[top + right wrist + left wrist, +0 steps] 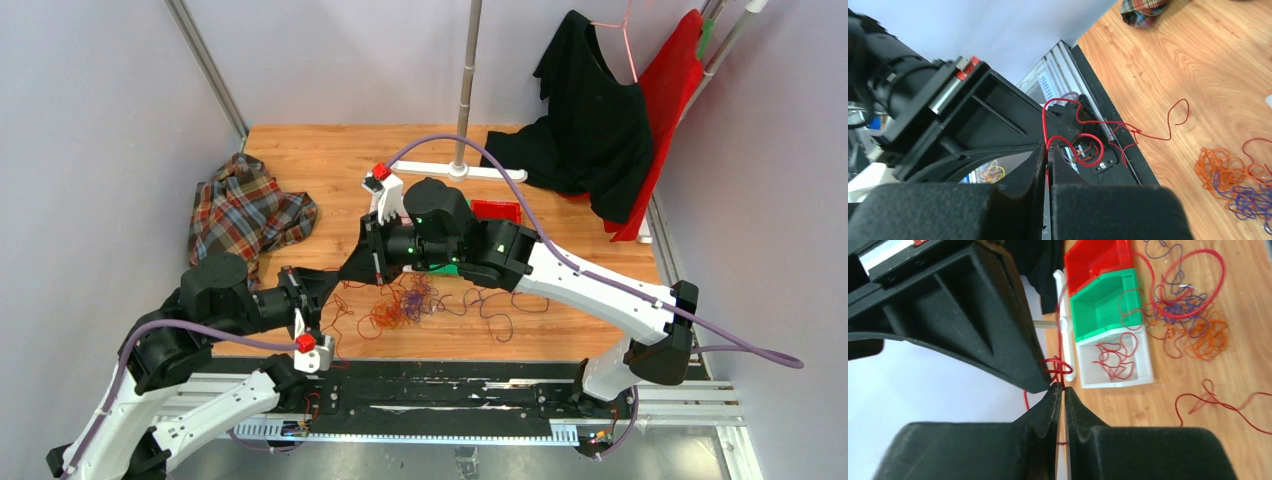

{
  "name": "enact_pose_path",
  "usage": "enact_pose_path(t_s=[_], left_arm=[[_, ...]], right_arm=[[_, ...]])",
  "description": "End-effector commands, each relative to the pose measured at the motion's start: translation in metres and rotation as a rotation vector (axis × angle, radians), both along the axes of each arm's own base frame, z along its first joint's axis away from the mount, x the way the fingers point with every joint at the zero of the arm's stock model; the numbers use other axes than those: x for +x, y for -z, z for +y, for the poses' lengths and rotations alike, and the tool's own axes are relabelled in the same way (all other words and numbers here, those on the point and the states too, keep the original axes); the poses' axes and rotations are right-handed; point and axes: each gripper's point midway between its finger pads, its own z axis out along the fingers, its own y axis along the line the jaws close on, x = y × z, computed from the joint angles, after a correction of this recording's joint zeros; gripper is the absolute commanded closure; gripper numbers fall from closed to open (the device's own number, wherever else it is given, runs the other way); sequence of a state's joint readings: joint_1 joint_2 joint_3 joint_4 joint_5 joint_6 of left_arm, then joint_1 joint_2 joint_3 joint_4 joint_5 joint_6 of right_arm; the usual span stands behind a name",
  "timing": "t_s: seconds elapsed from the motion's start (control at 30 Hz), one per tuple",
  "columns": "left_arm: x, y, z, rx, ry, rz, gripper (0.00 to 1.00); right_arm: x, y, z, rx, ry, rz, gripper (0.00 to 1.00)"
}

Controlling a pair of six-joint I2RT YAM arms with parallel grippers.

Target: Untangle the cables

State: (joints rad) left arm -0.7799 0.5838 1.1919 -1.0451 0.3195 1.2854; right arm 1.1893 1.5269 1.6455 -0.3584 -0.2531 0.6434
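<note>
Red cable, pinched in left hand, in right hand

A wooden table is seen from above. A checked shirt is dumped at its 9 o'clock edge. A grey pole is stood at 12 o'clock. A black top is hung on a pink hanger at 2 o'clock, with a red cloth just behind it. Three bins are lined up touching: a red bin, a green bin at its 6 o'clock in the left wrist view, then a white bin.
</note>
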Motion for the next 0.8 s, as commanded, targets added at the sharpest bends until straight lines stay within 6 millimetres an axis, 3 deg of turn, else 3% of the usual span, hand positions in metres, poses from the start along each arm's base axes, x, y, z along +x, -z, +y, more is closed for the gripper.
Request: enact_pose_path(t_s=[0.0, 0.3, 0.63, 0.77], left_arm=[[0.008, -0.027, -0.003, -0.062, 0.032, -0.233, 0.90], [0.008, -0.055, 0.000, -0.203, 0.007, -0.409, 1.00], [-0.004, -0.075, 0.008, -0.337, -0.022, -0.316, 1.00], [-0.003, -0.077, 0.007, -0.359, -0.033, -0.271, 1.00]], right_arm=[[-0.001, -0.017, 0.010, 0.102, -0.023, 0.084, 0.99], [0.003, -0.011, 0.007, 0.103, -0.004, 0.099, 0.99], [0.030, 0.014, -0.039, 0.072, 0.123, 0.068, 0.99], [0.030, 0.016, -0.044, 0.067, 0.126, 0.058, 0.99]])
